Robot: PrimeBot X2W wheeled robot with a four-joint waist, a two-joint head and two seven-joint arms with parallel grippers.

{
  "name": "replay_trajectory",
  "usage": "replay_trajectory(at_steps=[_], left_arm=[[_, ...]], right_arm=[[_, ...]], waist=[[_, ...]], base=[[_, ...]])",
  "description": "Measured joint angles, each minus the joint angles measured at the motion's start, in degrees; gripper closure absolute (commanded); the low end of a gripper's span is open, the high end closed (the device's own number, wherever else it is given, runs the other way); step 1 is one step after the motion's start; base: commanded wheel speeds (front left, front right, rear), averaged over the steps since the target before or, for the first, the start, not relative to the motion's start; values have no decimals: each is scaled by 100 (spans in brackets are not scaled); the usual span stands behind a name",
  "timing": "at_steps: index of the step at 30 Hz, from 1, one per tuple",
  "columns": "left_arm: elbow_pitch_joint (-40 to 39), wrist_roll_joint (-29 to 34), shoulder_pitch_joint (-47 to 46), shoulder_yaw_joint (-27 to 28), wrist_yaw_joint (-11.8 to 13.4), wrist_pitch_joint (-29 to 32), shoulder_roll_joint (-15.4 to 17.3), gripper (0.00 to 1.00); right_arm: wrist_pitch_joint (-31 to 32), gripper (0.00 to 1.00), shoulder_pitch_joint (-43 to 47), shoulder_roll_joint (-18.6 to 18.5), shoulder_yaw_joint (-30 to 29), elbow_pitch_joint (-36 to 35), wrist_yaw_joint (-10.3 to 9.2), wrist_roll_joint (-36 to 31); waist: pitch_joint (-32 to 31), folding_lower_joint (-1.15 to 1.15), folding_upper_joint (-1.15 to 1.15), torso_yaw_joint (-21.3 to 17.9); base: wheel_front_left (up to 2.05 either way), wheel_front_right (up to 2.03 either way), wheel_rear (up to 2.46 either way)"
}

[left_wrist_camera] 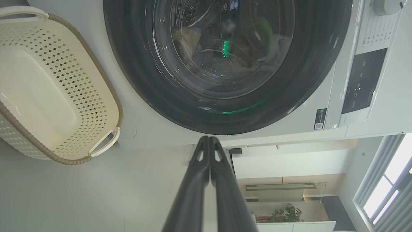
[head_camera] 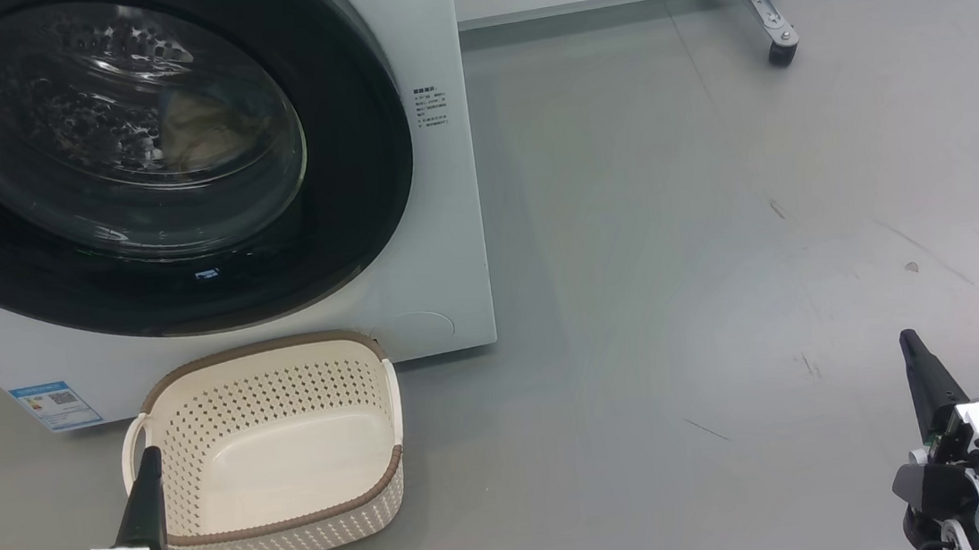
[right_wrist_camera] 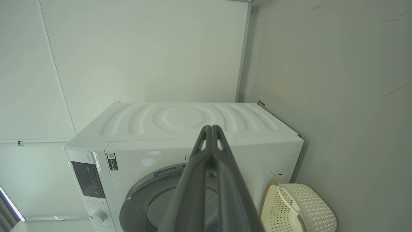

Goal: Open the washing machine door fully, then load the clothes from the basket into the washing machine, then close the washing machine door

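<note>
1. The washing machine door (head_camera: 355,189) sits shut on the washing machine (head_camera: 451,252); the clothes (head_camera: 202,136) show dimly through its glass; the basket (head_camera: 289,521) stands empty on the floor, just before the machine.
2. The left fingers (head_camera: 145,501) are pressed together, holding nothing, beside the basket; the right fingers (head_camera: 927,386) likewise, well apart.
3. All three steps look done; the next move calls only for confirming the latch.

L gripper (head_camera: 150,458), R gripper (head_camera: 909,341) closed, empty; wrists seem rolled sideways

Right gripper (right_wrist_camera: 210,127) (fingers together), washing machine (right_wrist_camera: 161,120) beyond, basket (right_wrist_camera: 310,206) just beside it.
</note>
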Motion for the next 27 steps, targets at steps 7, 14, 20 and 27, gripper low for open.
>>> replay_trajectory(at_steps=[7, 14, 20, 27], left_arm=[[1, 0, -2, 2, 0, 5, -1, 100], [1, 0, -3, 5, 0, 30, -1, 100], [0, 0, -3, 8, 0, 30, -1, 100], [-1, 0, -3, 11, 0, 30, -1, 100]], right_arm=[[0, 100, 0, 0, 0, -1, 0, 0], [0, 100, 0, 1, 0, -1, 0, 0], [0, 100, 0, 1, 0, -1, 0, 0], [0, 100, 0, 1, 0, -1, 0, 0]], waist=[[0, 0, 0, 0], [0, 0, 0, 0], [0, 0, 0, 0], [0, 0, 0, 0]], base=[[0, 0, 0], [0, 0, 0], [0, 0, 0], [0, 0, 0]])
